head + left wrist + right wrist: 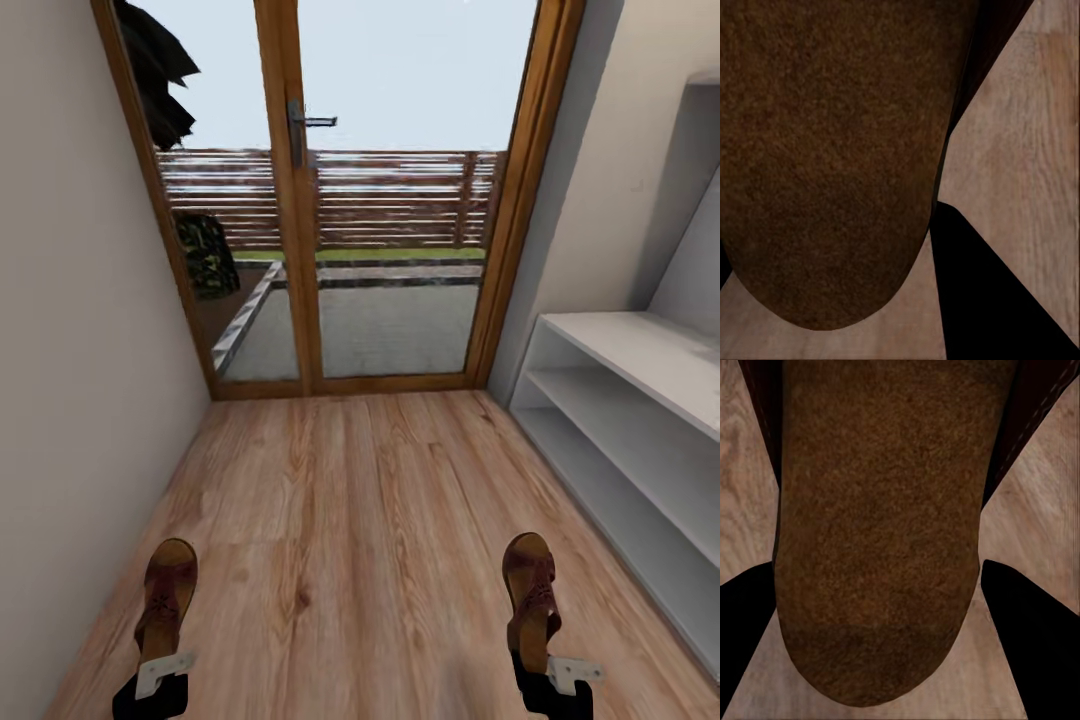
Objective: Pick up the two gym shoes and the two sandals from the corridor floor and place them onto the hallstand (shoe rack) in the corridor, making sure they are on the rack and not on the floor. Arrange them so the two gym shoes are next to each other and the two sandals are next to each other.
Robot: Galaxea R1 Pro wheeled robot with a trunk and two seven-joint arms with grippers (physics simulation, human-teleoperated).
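At 7 o'clock the left claw (160,668) clamps a sandal (168,592); at 5, the right claw (548,672) clamps the other sandal (530,592), toes forward.

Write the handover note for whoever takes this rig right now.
Left pincer: shut on the left sandal, held above the floor.
Right pincer: shut on the right sandal, also held up.
Rack: on the robot's right by the wall; the shelves that show are bare.
Done: both sandals picked up.
Left: set the sandals side by side on the rack, then fetch the two gym shoes and place them next to each other there.
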